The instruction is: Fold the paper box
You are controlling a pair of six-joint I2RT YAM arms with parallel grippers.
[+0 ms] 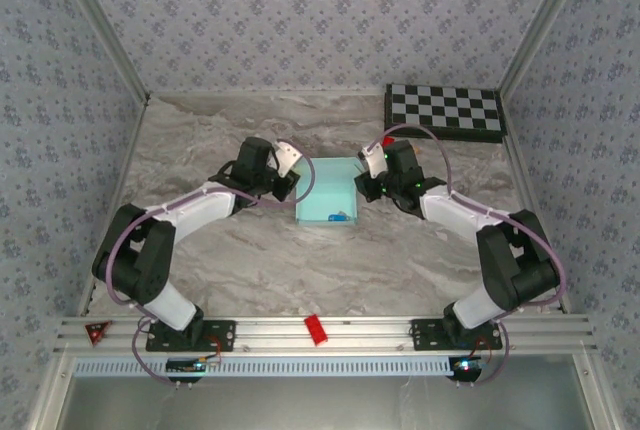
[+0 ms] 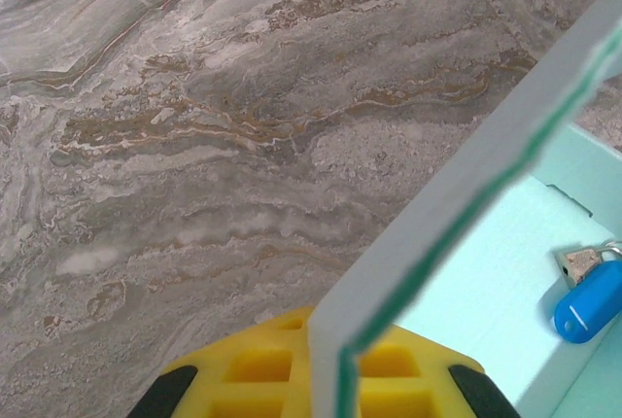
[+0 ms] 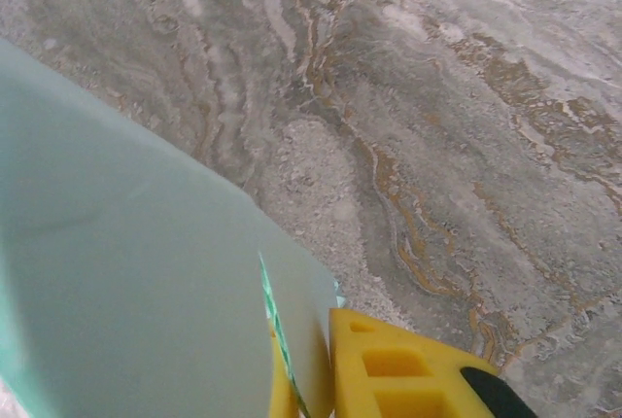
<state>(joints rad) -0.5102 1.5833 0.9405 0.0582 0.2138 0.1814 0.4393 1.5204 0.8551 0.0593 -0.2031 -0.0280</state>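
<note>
The paper box point(image 1: 330, 190) is a pale light-blue open tray with raised walls, standing mid-table between both arms. My left gripper point(image 1: 297, 182) is at its left wall. In the left wrist view that wall point(image 2: 457, 204) runs edge-on between the yellow fingers point(image 2: 258, 369), and the gripper point(image 2: 330, 379) is shut on it. My right gripper point(image 1: 362, 182) is at the right wall. In the right wrist view the card point(image 3: 126, 282) is between the yellow fingers point(image 3: 408, 379), with the gripper point(image 3: 311, 389) not yet shut on it.
A small blue key tag point(image 2: 588, 301) lies inside the box near its front wall point(image 1: 338, 217). A black-and-white checkerboard point(image 1: 445, 112) lies at the back right. A red block point(image 1: 316, 329) sits on the front rail.
</note>
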